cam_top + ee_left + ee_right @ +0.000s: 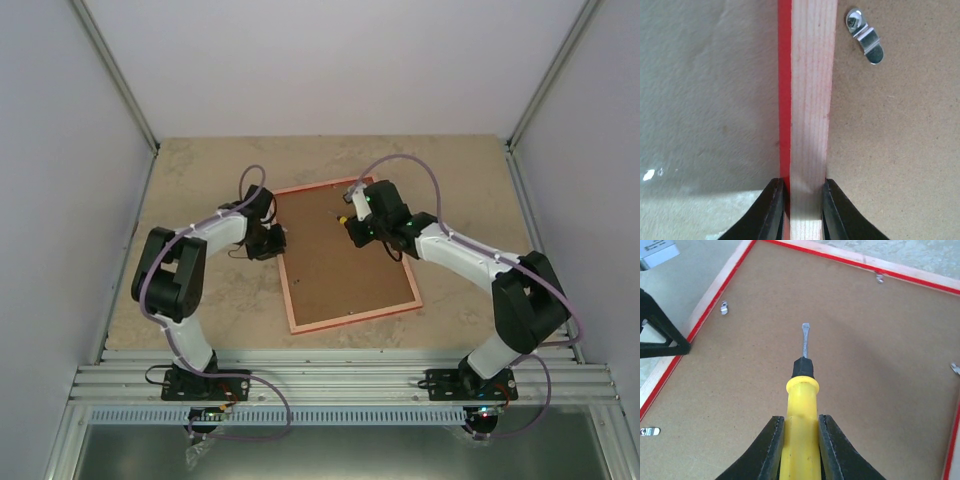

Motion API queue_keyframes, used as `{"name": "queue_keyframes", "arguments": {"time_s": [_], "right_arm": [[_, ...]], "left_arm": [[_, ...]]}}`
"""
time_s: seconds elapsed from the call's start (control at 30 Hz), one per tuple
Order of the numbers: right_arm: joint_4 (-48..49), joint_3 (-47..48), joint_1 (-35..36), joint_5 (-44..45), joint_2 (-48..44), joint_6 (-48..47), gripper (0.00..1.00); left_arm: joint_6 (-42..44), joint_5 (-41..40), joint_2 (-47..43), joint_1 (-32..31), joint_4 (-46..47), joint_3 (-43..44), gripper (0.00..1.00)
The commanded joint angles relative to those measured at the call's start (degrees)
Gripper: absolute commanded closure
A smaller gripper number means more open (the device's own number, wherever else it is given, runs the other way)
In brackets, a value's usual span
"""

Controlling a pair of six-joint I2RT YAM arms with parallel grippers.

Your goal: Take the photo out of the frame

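Top external view has the frame [355, 316] lying face down at the centre of the table [200, 180], its brown backing board [335, 270] uppermost. The photo shows in no view; it is judged to sit under that board, inside the frame.

The left gripper [270, 240] is at the frame's left rail. In the left wrist view its fingers [771, 210] are clenched across the bare wood back of that rail, one on the red outer edge and one on the board side. The right gripper [355, 225], over the upper right part of the board, is clamped on the yellow handle of a screwdriver [802, 390]. In the right wrist view the flat blade points at the upper middle of the board; whether it touches cannot be told. Small metal clips [724, 307] lie on the board close to the rails at the left, top and right of that view.

The board looks thin, stiff and light, and should lift at an edge once the clips are turned aside. The photo, being a paper print, will likely be limp, light and easy to crease or scratch with the blade. It is best taken by a free corner or edge and slid out flat. The frame seems light enough to skid on the smooth table, so the left hold matters
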Motion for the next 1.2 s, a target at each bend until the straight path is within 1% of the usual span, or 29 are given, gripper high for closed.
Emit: {"name": "queue_keyframes", "arguments": {"time_s": [0.0, 0.17, 0.27, 0.37, 0.43, 0.53, 0.63, 0.77, 0.83, 0.9, 1.03, 1.17], "right_arm": [[3.2, -1.5, -0.8, -1.5, -1.6, 0.3, 0.99], [4.5, -2.4, -1.3, -3.7, -1.7, 0.1, 0.99], [5.0, -2.4, -1.6, -4.4, -1.6, -0.2, 0.99], [5.6, -2.5, -2.2, -5.3, -1.4, -0.4, 1.0], [5.9, -2.4, -2.5, -6.1, -1.2, -0.4, 1.0], [6.3, -2.5, -2.7, -6.8, -1.1, -0.3, 1.0], [6.8, -3.0, -3.0, -6.9, -1.5, -0.1, 1.0], [7.5, -3.9, -3.4, -6.5, -2.6, 0.3, 1.0], [7.9, -4.6, -3.6, -6.1, -3.3, 0.5, 1.0], [8.2, -5.4, -3.8, -6.0, -4.1, 0.6, 0.99], [7.2, -6.2, -4.0, -6.3, -4.6, 0.1, 1.0], [7.6, -8.0, -4.0, -6.5, -6.0, 0.2, 1.0]], "left_arm": [[-12.2, -1.1, -5.2, 0.5, 5.1, -4.0, 0.89], [-22.6, 0.8, -10.9, 0.3, 11.5, -12.5, 0.87], [-27.0, 0.1, -14.8, -1.8, 13.4, -16.4, 0.84], [-28.9, -2.7, -17.3, -4.9, 12.0, -17.0, 0.78], [-29.0, -3.5, -18.5, -5.5, 10.7, -16.9, 0.75], [-27.3, -6.4, -20.2, -5.5, 7.0, -15.1, 0.67], [-23.9, -9.8, -20.8, -5.5, 3.4, -11.7, 0.59], [-15.7, -15.5, -18.1, -5.2, -1.5, -5.2, 0.51], [-10.5, -17.3, -15.3, -4.8, -3.2, -0.9, 0.47], [-4.8, -18.4, -11.9, -4.2, -4.4, 3.3, 0.4], [6.2, -20.7, -3.9, -3.5, -7.6, 12.0, 0.35], [14.2, -23.7, 2.6, -3.1, -7.9, 18.9, 0.27]]}}
